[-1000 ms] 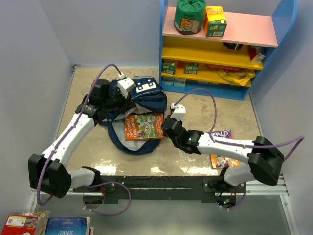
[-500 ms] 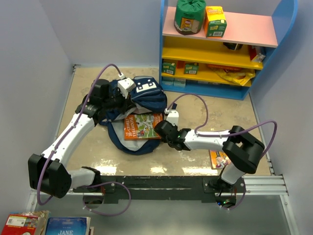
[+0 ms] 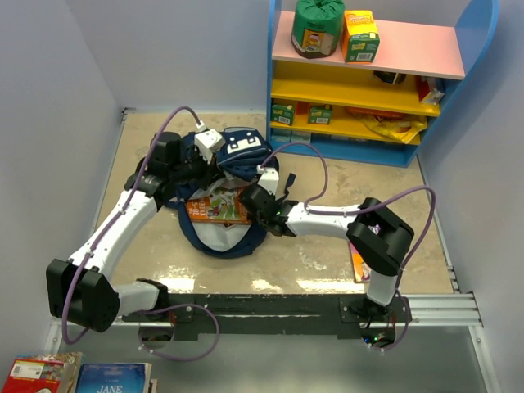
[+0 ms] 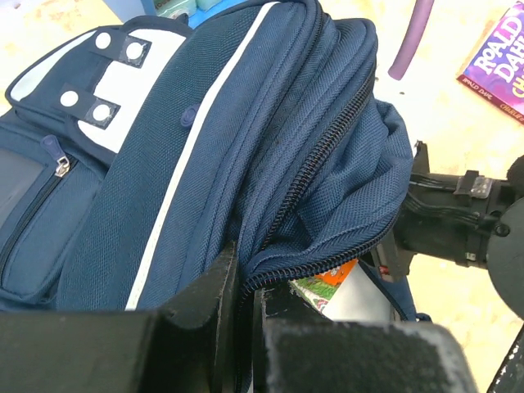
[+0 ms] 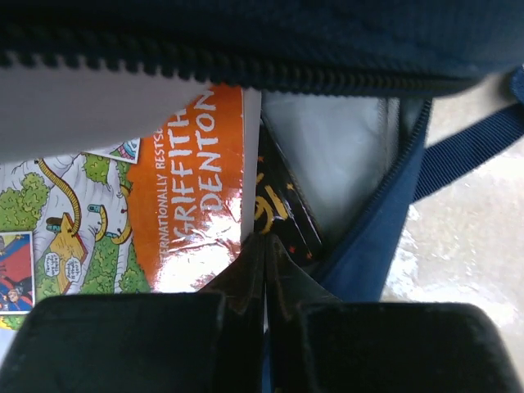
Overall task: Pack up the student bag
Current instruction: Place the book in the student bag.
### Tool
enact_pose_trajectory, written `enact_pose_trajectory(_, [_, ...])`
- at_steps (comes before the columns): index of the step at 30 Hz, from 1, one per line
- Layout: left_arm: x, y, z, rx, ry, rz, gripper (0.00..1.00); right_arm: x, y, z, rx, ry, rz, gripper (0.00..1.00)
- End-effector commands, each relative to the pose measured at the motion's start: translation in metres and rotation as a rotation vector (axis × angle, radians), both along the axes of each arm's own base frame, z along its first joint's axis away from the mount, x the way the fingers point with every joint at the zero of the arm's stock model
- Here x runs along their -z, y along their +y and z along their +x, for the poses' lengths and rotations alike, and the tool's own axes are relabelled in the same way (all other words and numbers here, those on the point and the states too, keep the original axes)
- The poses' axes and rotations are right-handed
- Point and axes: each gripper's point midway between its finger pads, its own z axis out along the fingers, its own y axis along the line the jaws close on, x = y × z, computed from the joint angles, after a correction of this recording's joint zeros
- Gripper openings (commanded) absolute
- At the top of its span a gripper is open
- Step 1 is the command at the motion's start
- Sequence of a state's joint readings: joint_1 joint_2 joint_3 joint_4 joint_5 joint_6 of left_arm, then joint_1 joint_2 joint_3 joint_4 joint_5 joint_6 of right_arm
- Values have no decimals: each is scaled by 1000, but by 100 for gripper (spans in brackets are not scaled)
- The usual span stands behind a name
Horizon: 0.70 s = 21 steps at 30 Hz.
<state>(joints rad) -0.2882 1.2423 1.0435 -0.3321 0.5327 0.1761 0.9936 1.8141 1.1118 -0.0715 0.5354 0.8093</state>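
With the student bag lying left of centre on the desk, the left hand pinches its zipper edge to hold the mouth open and the right hand, fully closed, pushes the orange book, partly inserted; a second book on the desk is judged not yet packed.
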Motion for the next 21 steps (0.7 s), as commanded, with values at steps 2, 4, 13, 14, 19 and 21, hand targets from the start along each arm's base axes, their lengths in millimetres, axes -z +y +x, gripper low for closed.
enact_pose_trajectory(2, [-34,-14,1,60,-117,-61,0,-35,34,4,-95,-77,107,0])
enact_pose_trajectory(4, [-32,-15,0,63,-112,-63,0,-35,29,4,-113,-85,120,0])
enact_pose_trajectory(13, [-32,-12,0,58,-119,-51,0,-66,-75,10,177,-99,-18,76])
enact_pose_trajectory(14, [-31,-12,0,56,-115,-51,0,-64,-94,6,222,-73,-51,79])
enact_pose_trajectory(19, [-31,-13,-1,60,-115,-57,0,-53,-189,21,480,93,-211,91])
enact_pose_trajectory(21, [-31,-14,-1,63,-115,-60,0,-47,-220,16,539,154,-271,92])
